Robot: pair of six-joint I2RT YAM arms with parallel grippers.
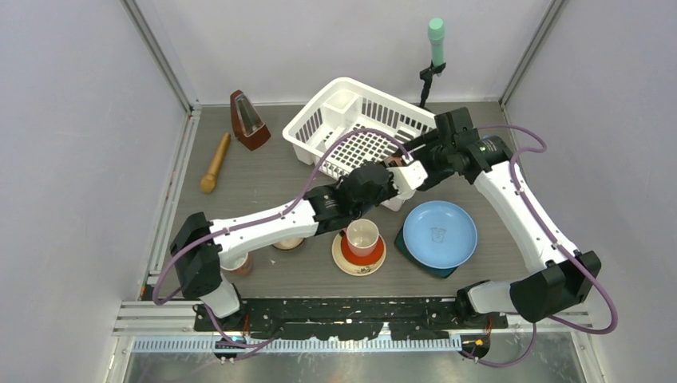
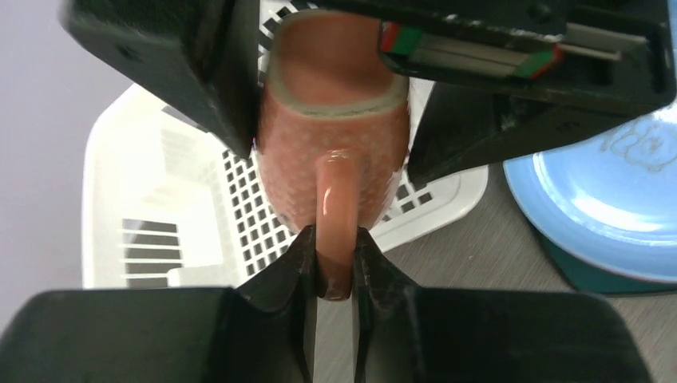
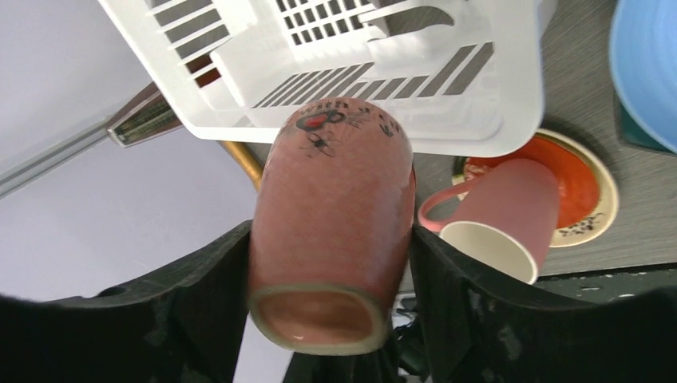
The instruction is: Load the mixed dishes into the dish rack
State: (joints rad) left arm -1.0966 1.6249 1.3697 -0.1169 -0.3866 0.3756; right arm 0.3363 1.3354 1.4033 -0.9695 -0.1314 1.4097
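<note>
Gripping pink mug (image 2: 335, 152) beside dish rack (image 1: 307, 132): left end effector (image 2: 335, 267), right end effector (image 3: 331, 239).

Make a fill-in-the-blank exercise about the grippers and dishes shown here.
The jaws of the left gripper are shut on the ____ of the held pink mug.
The jaws of the right gripper clamp the body of that same ____.
The light blue plate lies on ____ of the dark teal plate.
Missing words: handle; mug; top.
</note>
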